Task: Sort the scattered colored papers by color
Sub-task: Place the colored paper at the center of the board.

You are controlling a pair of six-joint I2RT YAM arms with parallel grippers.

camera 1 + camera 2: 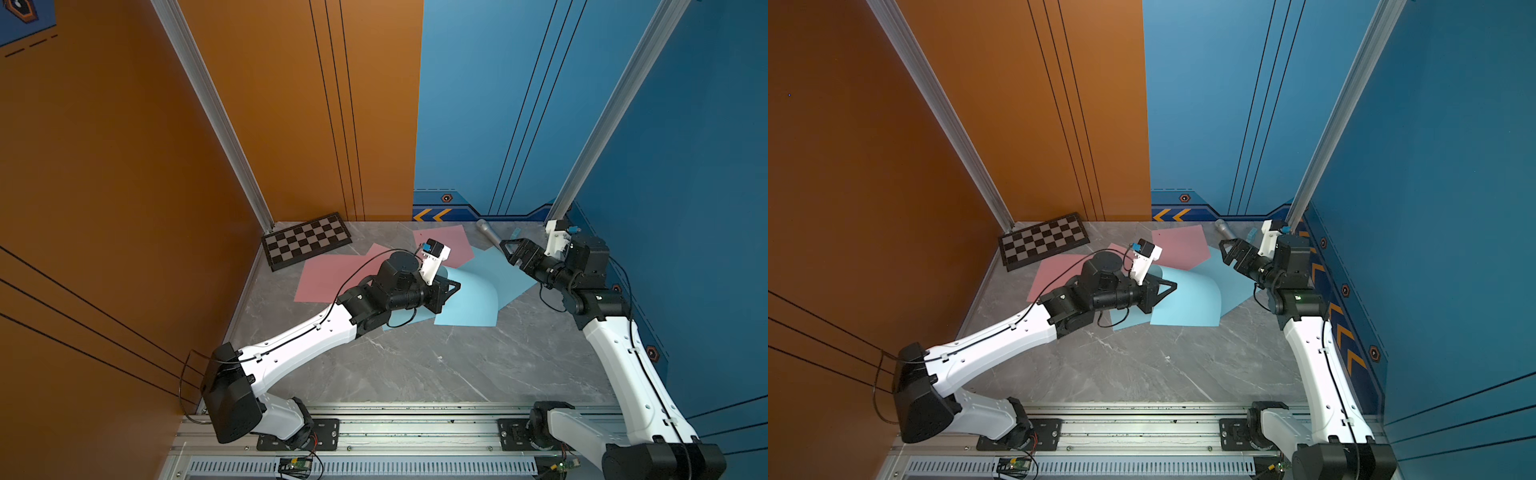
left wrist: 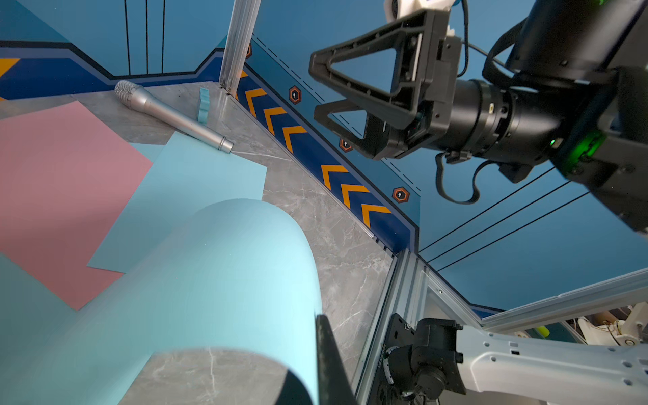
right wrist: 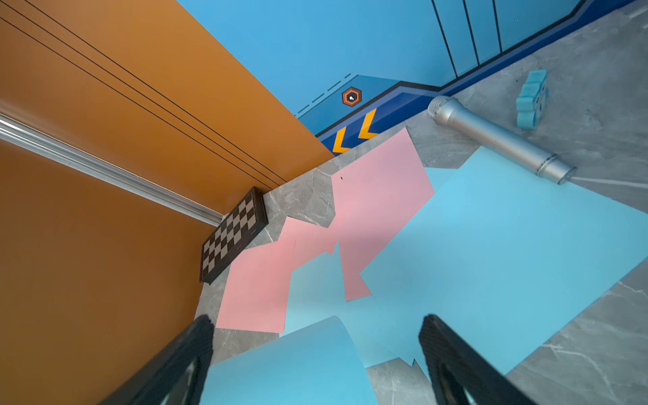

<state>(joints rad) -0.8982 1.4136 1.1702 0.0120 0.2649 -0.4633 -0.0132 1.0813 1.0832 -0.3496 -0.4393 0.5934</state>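
Blue sheet point(image 2: 228, 273), curled, hangs pinched in left gripper point(image 1: 456, 286); right gripper point(image 1: 505, 252) gapes empty. Risk: sheet slips or creases when dragged.

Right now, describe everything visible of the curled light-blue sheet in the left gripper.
The curled light-blue sheet is plain, thin, matte paper, rectangular in outline. One edge is raised and pinched in the shut left gripper, so the sheet arches in a smooth bow. Its opposite edge hangs free above the grey table. It partly overlaps a second light-blue sheet lying beneath it.
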